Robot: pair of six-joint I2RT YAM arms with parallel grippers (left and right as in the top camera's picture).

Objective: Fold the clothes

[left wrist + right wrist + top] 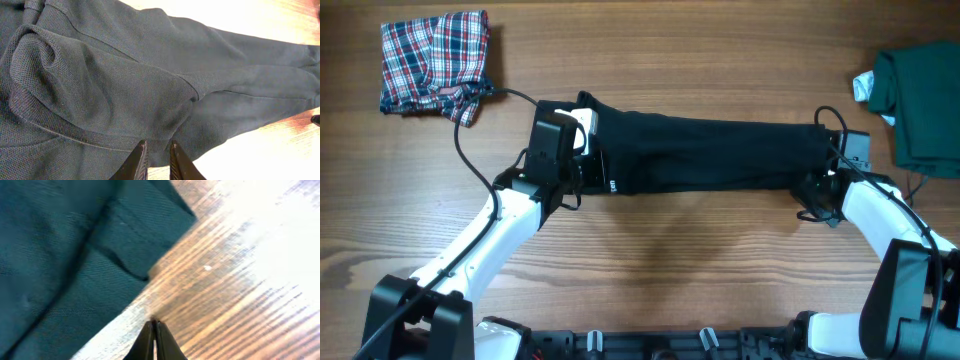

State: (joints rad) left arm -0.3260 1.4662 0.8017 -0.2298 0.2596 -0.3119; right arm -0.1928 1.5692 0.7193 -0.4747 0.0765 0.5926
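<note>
– When the scene is read from overhead, what lies on the wooden counter (pixel 700 50), largest item first?

– Black shirt (pixel 710 150): stretched into a long, narrow band across the middle of the counter, running left to right between the two arms. Dark green garment (pixel 925 100): at the right edge, partly out of frame, apart from the shirt's right end. Plaid garment (pixel 435 60): red, blue and white, folded into a rough square in the far left corner, well apart from the shirt.

– How does the left end effector (pixel 157 149) stand?

– It sits at the shirt's left end. In the left wrist view the fingers are nearly together, hovering above the shirt's lower edge. The cloth bunches into folds just above the fingertips, and bare wood shows to the right.

– And the right end effector (pixel 154 326)?

– It sits at the shirt's right end. In the right wrist view the fingers are pressed fully together with nothing visible between them. The tips point at bare wood, just beside a corner of dark cloth that fills the upper left of that view.

– Anything smaller?

– A black cable (pixel 457 135) loops from the left arm up past the plaid garment's lower corner.
</note>
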